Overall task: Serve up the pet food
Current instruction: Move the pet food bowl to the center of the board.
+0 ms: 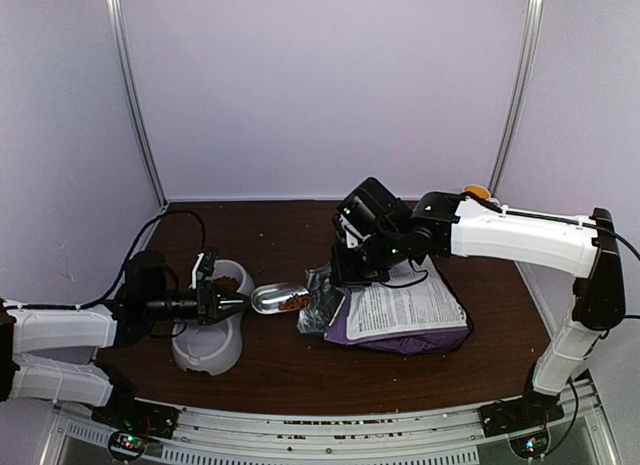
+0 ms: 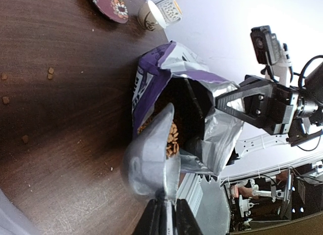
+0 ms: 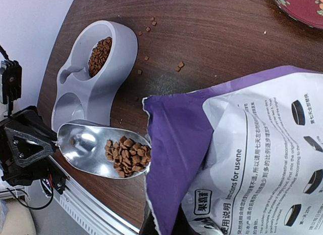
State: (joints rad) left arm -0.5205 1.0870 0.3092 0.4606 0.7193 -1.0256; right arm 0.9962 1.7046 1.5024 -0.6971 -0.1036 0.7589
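At the lower left of the top view, the left gripper (image 1: 238, 305) reaches rightward over the grey feeder (image 1: 205, 353). Its jaws are closed down to a narrow gap on the handle of a metal scoop (image 1: 272, 299). The scoop is held roughly level with its mouth toward the bag, likely so the load does not spill. The pet food (image 1: 296, 303) sits as a small brown heap in the scoop's front end, right at the bag's opening. More of it lies in the feeder's far bowl, and a few pellets are scattered on the desk (image 1: 290, 370). Right of centre, the purple bag (image 1: 410, 310) lies on its side. The right gripper (image 1: 347, 272) has its jaws fully shut on the bag's upper lip, apparently lifting it to keep the mouth open for scooping.
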